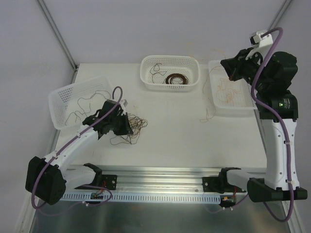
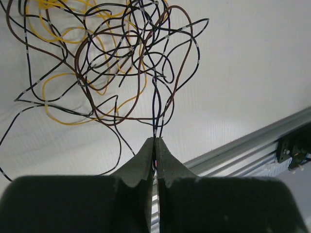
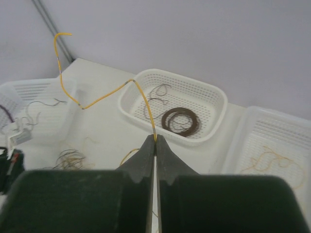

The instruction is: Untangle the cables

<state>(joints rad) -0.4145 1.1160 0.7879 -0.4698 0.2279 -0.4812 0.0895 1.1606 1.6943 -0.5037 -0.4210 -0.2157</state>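
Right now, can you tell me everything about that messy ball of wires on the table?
The cable clump is a loose tangle of very thin, wiry strands: black, dark brown and yellow. They curl and loop over each other on the white table. The left gripper is shut on a couple of dark strands at its edge.

Beyond your left jaws the tangle [image 2: 121, 63] runs off the top edge; your right jaws hide the end of the yellow cable [image 3: 81, 107].
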